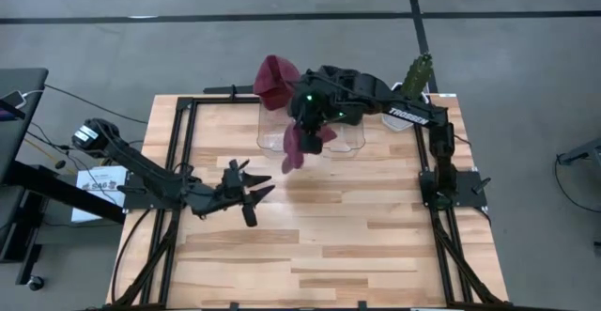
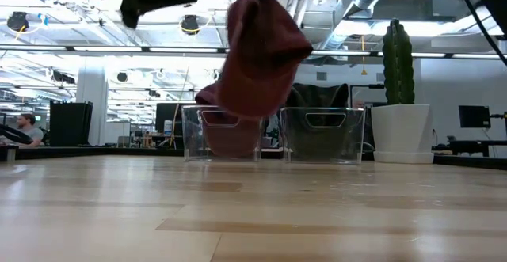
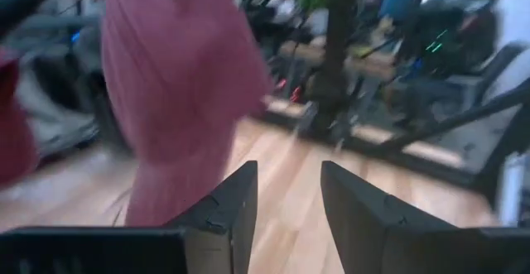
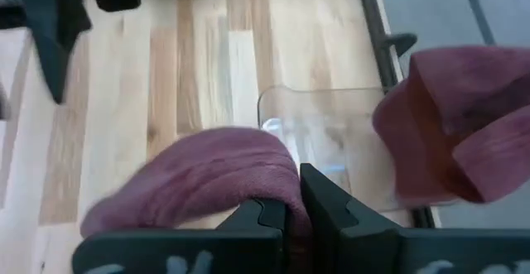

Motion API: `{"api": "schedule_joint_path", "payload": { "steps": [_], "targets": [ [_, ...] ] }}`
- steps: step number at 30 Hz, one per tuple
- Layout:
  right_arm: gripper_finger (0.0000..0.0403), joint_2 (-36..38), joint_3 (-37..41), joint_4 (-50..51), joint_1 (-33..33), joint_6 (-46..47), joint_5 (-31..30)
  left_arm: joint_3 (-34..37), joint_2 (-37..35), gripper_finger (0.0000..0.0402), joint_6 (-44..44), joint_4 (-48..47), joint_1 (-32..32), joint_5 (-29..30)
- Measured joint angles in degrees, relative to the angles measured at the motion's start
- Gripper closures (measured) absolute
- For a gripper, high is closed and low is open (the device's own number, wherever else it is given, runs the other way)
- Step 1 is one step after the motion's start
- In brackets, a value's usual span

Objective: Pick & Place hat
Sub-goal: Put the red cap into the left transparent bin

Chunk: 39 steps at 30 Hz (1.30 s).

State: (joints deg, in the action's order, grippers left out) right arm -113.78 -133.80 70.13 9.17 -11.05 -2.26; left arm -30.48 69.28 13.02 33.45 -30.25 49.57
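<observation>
A maroon hat [image 1: 295, 147] hangs from my shut right gripper [image 4: 291, 193] above the table, just in front of the clear bins [image 2: 321, 134]; it also fills the upper middle of the low view [image 2: 257, 56]. A second maroon hat [image 1: 277, 80] lies over the far left corner of the left bin [image 4: 331, 129]. My left gripper [image 1: 254, 191] hovers open over the table's left middle, with nothing between its fingers [image 3: 236, 204]. It faces the hanging hat [image 3: 178, 84]. My right gripper pinches a bunched fold of the hat's fabric [image 4: 277, 179] between its two fingers. The fingers slant down from above, coming from the table's right side. The hat hangs slack below them [image 2: 253, 80], lifted clear of the table and of the bins.
Two clear bins [image 1: 315, 134] stand side by side at the table's far middle. A cactus in a white pot [image 2: 398, 96] stands at the far right corner. Bare wood lies between the arms and toward the near edge [image 1: 319, 245].
</observation>
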Motion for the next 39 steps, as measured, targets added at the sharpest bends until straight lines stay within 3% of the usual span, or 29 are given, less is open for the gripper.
{"api": "schedule_joint_path", "payload": {
  "steps": [8,18,26,30,39],
  "targets": [
    [0.0396,0.0,0.0,4.5,-3.8,4.3,-2.2,0.0,0.0,0.0271,-11.1,15.9,3.2,-17.9],
    [0.0391,0.0,0.0,4.2,-5.9,12.2,-2.5,-1.4,0.2,0.0271,-17.1,17.2,10.3,-19.8],
    [0.0394,0.0,0.0,4.2,-5.2,17.4,-7.2,-1.5,0.2,0.0271,-17.4,17.2,18.9,-21.2],
    [0.0392,-0.5,0.0,4.0,-3.4,19.3,-9.1,-1.5,0.2,0.0271,-16.0,17.2,23.5,-25.5],
    [0.0392,-1.9,0.1,2.7,0.2,21.2,-11.2,-1.5,1.2,0.0247,-23.0,16.4,25.1,-26.9]
  ]
}}
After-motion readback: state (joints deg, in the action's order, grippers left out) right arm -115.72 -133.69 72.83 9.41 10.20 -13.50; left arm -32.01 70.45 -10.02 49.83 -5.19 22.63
